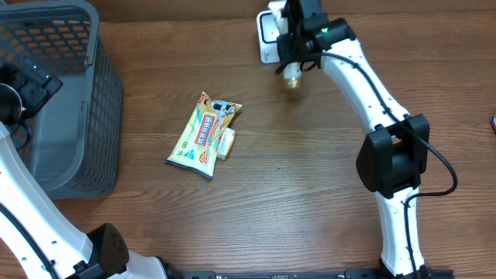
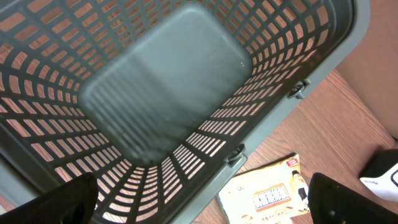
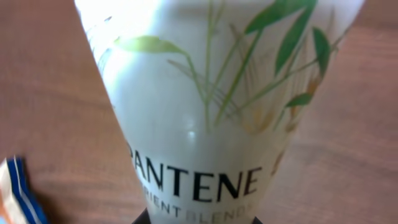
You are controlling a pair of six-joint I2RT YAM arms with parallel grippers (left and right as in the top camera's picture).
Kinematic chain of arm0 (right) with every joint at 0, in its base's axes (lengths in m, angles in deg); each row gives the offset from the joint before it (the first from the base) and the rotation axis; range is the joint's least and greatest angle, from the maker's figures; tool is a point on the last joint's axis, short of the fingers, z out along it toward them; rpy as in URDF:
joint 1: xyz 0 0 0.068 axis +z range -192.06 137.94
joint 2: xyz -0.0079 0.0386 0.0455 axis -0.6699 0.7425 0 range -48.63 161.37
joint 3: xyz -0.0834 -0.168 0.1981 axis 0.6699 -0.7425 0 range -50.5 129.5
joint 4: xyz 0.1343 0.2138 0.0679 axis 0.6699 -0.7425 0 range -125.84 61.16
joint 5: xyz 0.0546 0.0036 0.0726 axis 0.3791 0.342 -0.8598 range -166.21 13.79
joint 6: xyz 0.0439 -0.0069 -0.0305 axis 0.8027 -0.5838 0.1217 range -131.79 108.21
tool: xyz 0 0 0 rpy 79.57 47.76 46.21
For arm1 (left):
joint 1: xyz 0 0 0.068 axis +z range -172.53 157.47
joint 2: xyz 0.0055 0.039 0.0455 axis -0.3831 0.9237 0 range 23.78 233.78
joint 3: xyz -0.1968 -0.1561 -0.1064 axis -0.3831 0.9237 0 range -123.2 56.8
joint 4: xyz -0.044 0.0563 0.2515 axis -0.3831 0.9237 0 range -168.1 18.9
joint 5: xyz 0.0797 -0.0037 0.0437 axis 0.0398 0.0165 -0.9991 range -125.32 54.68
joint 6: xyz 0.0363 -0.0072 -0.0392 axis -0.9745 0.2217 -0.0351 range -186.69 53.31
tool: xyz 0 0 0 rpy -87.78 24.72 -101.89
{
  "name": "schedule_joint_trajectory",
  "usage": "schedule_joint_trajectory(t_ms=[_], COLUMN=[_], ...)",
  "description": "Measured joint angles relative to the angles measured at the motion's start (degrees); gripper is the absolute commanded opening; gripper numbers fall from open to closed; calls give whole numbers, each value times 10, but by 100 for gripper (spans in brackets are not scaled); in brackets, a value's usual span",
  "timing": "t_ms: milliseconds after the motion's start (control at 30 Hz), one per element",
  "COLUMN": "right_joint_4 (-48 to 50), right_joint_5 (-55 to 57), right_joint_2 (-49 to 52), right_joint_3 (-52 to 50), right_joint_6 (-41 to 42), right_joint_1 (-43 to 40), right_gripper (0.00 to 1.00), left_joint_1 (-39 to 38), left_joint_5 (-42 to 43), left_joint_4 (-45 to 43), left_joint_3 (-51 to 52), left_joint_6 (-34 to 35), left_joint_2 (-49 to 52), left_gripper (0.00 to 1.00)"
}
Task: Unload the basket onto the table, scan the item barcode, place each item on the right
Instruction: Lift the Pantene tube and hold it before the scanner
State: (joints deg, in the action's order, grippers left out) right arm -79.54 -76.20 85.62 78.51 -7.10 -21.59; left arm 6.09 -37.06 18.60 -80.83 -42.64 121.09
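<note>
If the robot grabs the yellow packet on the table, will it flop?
Probably yes: the yellow packet looks like thin, flat plastic film, so it would likely sag and crinkle. Its smooth printed surface may be slippery. Lying flat, it should not roll.

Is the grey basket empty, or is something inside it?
Empty, as far as shown: the left wrist view looks down into the basket, and its floor is bare.

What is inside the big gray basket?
The basket shows only its bare gray floor and holey walls, nothing in it. A dark finger of the left claw hides one near corner.
</note>
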Motion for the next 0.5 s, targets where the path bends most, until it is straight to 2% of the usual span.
schedule_joint_trajectory(t_ms=[67, 100, 233, 500], right_joint_4=[23, 35, 67, 81], right_joint_5=[-2, -6, -23, -46], right_joint_2=[0, 0, 0, 0], right_joint_3=[2, 2, 3, 3], right_joint_6=[0, 0, 0, 0], right_joint_1=[-4, -6, -5, -1], right_gripper=[8, 4, 4, 3], left_joint_1=[0, 0, 0, 0], left_joint_5=[0, 0, 0, 0], left_joint_4=[0, 0, 0, 0], left_joint_3=[0, 0, 0, 0], left_joint_6=[0, 0, 0, 0], left_joint_2=[0, 0, 0, 0], left_gripper=[100, 100, 100, 100])
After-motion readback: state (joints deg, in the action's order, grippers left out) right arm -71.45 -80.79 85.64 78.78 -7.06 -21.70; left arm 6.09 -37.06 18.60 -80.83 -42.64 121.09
